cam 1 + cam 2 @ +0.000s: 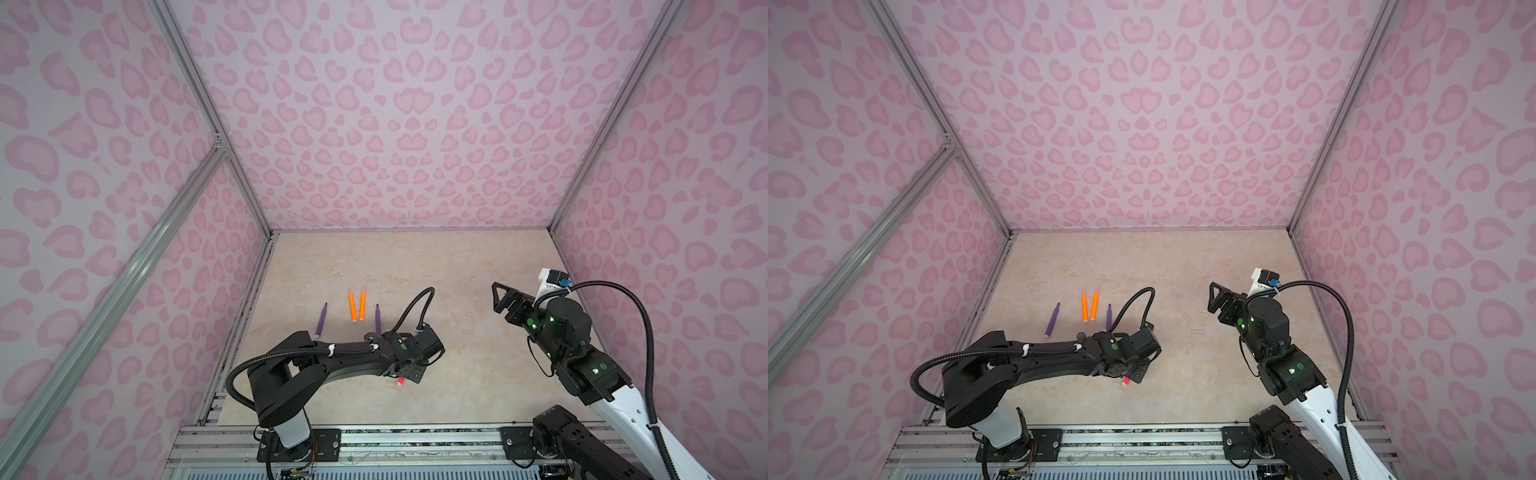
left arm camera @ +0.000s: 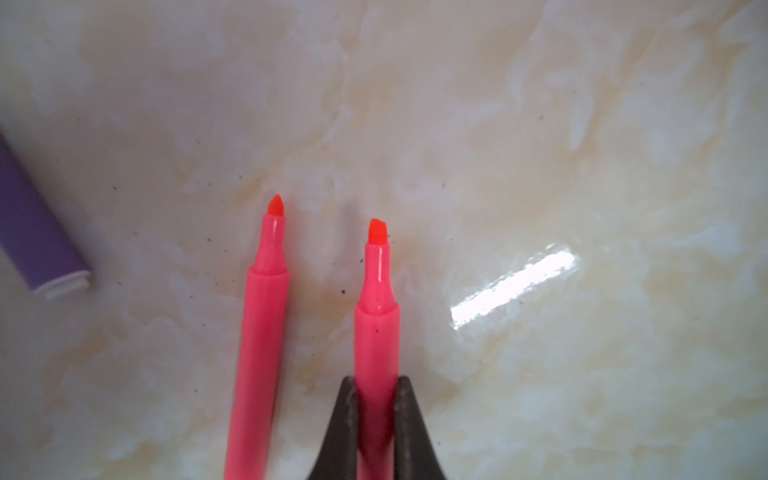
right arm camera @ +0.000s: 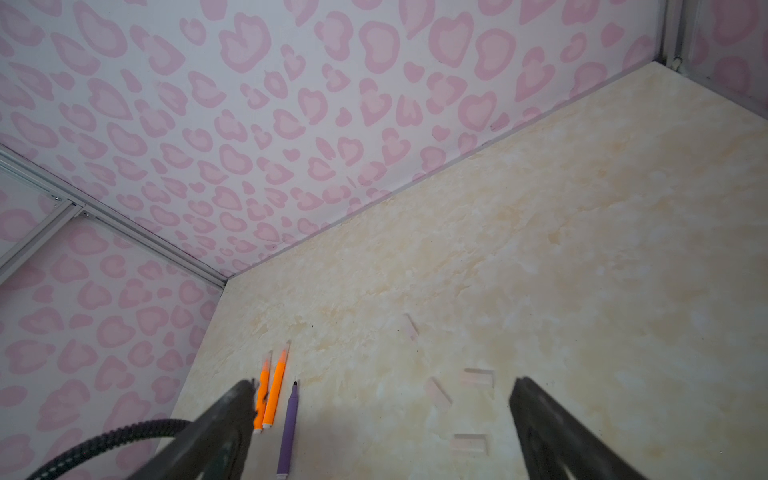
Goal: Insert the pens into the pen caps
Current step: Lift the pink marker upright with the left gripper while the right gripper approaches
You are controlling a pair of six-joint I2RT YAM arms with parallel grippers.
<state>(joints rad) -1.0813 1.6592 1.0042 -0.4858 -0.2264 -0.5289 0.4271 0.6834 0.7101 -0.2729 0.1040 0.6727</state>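
I am at the pick-up step for a pink-red pen: my left gripper (image 2: 376,382) is clamped shut across the barrel of one pink-red pen (image 2: 376,324), close behind its tapered collar, with the chisel tip pointing away from me. I cannot tell whether the pen has left the table (image 2: 540,124) or lies on it. Its twin, the second pink-red pen (image 2: 262,332), lies just beside it and roughly parallel, not touching, and the white-plugged end of a purple pen (image 2: 37,237) sits further off. My right gripper (image 3: 384,384) hangs above the table with its jaws wide apart and nothing between them, over the pen caps (image 3: 478,377), which lie scattered well apart from the pens. In a top view the two orange pens (image 1: 357,305) lie side by side between the purple ones; they may be capped already, but that is too faint to be sure of. Next I judge the right gripper must take the pen from the left one in mid-air, then both arms must line tip and cap mouth up on one axis. The barrels are smooth, glossy, round plastic and may roll or slip; the caps are short clear tubes, nearly lost against the shiny cream marbled surface.
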